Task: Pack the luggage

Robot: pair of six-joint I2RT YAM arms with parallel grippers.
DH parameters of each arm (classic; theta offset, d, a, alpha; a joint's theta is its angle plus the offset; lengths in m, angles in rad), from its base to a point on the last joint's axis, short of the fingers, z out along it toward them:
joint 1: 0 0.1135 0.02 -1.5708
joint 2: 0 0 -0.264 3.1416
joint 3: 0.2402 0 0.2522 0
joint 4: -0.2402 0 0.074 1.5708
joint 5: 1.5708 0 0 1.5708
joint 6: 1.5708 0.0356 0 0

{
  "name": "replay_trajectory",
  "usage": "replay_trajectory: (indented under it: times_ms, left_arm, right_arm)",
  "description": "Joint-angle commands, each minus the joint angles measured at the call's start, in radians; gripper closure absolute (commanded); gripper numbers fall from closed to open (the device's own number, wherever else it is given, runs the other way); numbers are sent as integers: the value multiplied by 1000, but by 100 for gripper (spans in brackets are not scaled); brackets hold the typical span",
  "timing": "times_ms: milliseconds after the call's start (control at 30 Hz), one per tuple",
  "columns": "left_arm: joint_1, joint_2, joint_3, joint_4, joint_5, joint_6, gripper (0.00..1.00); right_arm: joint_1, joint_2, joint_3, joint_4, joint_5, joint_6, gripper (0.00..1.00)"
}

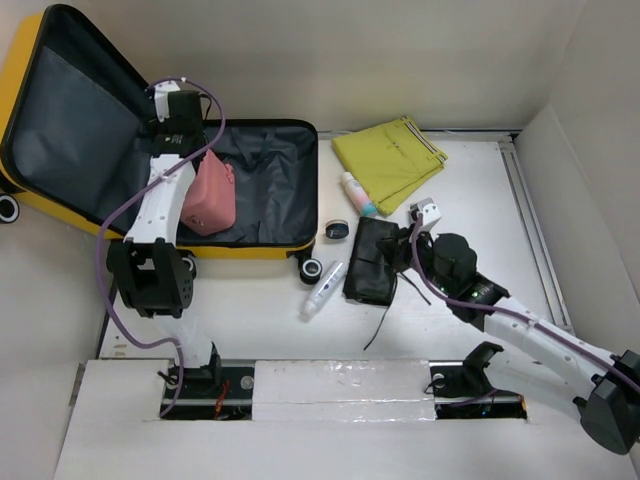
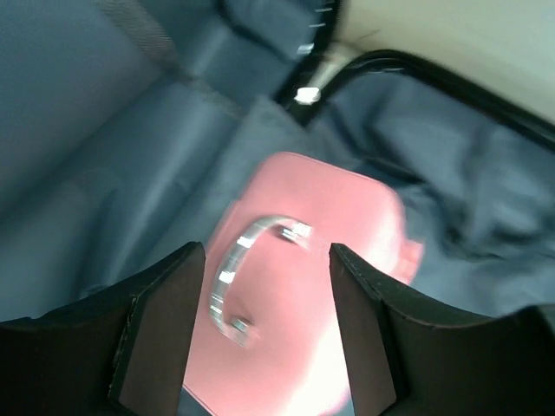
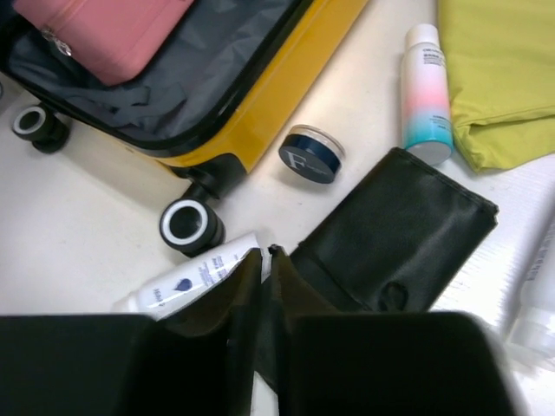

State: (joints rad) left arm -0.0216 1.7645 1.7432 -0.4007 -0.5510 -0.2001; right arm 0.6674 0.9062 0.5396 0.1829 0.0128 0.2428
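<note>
White tabletop [image 1: 250,320], cream walls [image 1: 400,50], yellow luggage [image 1: 240,252] lying open at left rear, pink case [image 2: 338,225] inside, left gripper [image 2: 264,251] spread above it, right gripper [image 3: 266,260] pressed together beside black pouch [image 3: 399,234], navy jar lid [image 3: 310,154] lettered F.

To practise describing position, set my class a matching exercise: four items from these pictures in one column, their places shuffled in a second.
1 pink case
2 round blue jar
3 yellow-green cloth
4 black pouch

A folded at the far edge of the table
B inside the luggage
C at the tip of the right gripper
D standing between luggage and pouch

Pairs: 1-B, 2-D, 3-A, 4-C
</note>
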Motion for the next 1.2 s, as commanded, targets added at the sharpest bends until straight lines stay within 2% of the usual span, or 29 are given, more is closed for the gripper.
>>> replay_trajectory:
  times_ms: [0,33,67,100,133,167,233,267,300,333,367,467,533,667,833,933,1033,1167]
  left_arm:
    - [-120,-132,50,40,13,-18,45]
    - [-165,-145,65,40,13,-18,45]
    - [-216,-155,76,40,-4,-18,45]
    - [-323,-183,76,54,-4,-18,45]
    - [-381,-198,49,98,-4,-30,45]
    - [-437,-214,21,124,-4,-41,45]
    - [-574,-262,-109,189,9,-102,45]
    - [-613,-281,-163,270,25,-125,45]
    - [-648,-299,-221,316,48,-143,45]
    - [-710,-333,-331,360,48,-154,45]
    - [-736,-347,-379,425,48,-185,45]
    - [-808,-408,-562,526,68,-240,45]
    - [-819,-445,-649,574,136,-260,45]
    - [-839,-545,-856,620,180,-306,45]
    - [-839,-701,-1005,646,233,-315,46]
    - [-839,-779,-1080,646,252,-326,46]
    - [-839,-835,-1134,646,267,-326,46]
    - [-839,-846,-1146,634,267,-314,41]
  right_arm:
    - [1,17,13,10,53,6,87]
    - [1,34,13,10,62,6,96]
    - [1,43,13,-14,73,16,99]
    - [1,52,25,-26,108,16,100]
    - [1,68,25,-39,133,39,100]
    - [1,77,34,-60,154,39,95]
    - [-9,94,34,-82,177,50,76]
    - [-9,112,43,-97,177,76,51]
    - [-23,112,43,-114,177,76,38]
    - [-37,125,28,-123,167,88,29]
    - [-37,125,17,-123,158,89,20]
    - [-92,134,-32,-123,139,138,20]
    - [-135,144,-52,-112,110,164,20]
    - [-192,216,-84,-36,44,173,20]
    - [-236,391,-63,3,-48,182,26]
    - [-236,413,-72,69,-94,194,28]
    - [-247,422,-82,110,-125,208,34]
    - [-258,431,-82,132,-135,217,54]
